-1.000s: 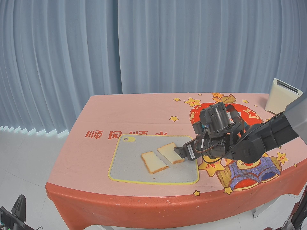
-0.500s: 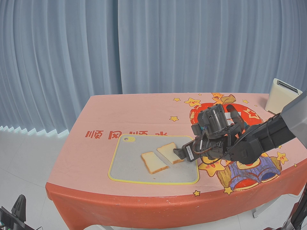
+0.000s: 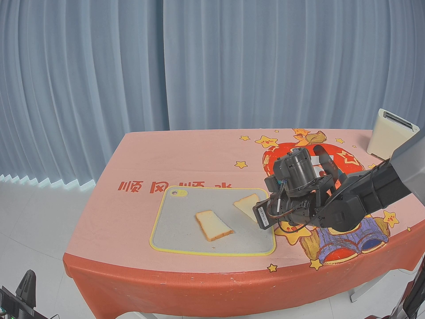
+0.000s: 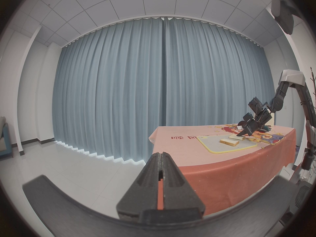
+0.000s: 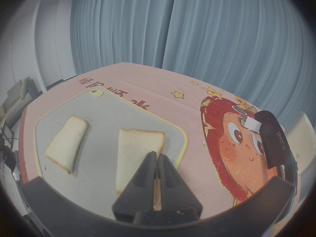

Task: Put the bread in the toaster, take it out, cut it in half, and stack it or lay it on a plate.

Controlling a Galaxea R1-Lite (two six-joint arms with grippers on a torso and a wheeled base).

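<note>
Grey cutting board (image 3: 177, 235) carried the flat bread half (image 3: 214, 225). We found the right gripper (image 3: 258, 212) clamped on the held bread half (image 3: 246, 203), tilted over the board's right side. The left gripper (image 4: 160, 181) sat well apart from the table (image 3: 177, 156), fingers pressed together on nothing. The toaster (image 3: 389, 134) stood at the far right corner.

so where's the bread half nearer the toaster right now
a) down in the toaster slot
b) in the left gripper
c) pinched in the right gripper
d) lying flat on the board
c: the right gripper is shut on the edge of that half, while the other half lies flat on the board.
</note>
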